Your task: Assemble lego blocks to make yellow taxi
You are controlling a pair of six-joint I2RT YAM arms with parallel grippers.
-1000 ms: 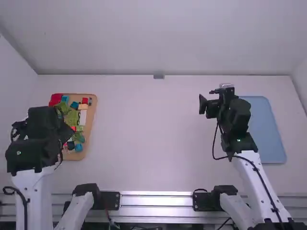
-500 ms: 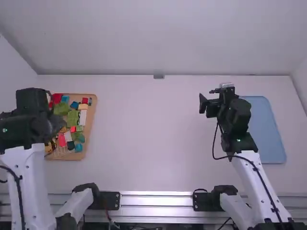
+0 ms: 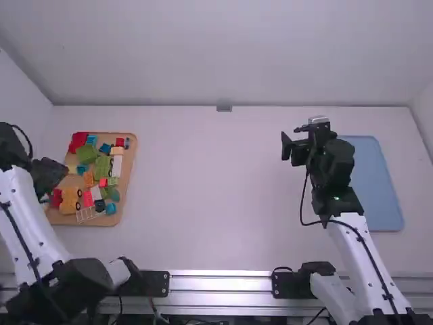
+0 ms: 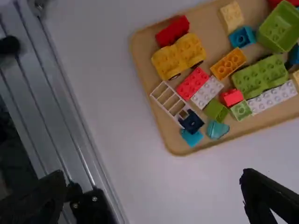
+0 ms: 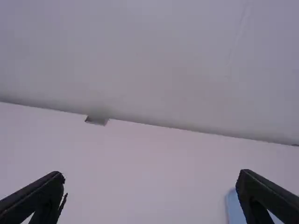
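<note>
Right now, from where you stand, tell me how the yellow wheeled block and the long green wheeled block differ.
The yellow wheeled block is yellow, while the green wheeled block is green. The yellow one sits next to a red block; the green one lies alongside a white brick. Both have studs and dark wheels.

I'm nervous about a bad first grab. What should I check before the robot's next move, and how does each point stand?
1. Left gripper ready, jaws apart and empty: ok.
2. Right gripper ready, jaws apart and empty: ok.
3. Yellow wheeled base inside the wooden tray: ok.
4. Wheels on both sides of the base: cannot tell; two show along one side.
5. Red brick separate from the base: cannot tell; it lies close against one end.
6. Taxi body begun on the base: not ok; its studs are bare.
</note>
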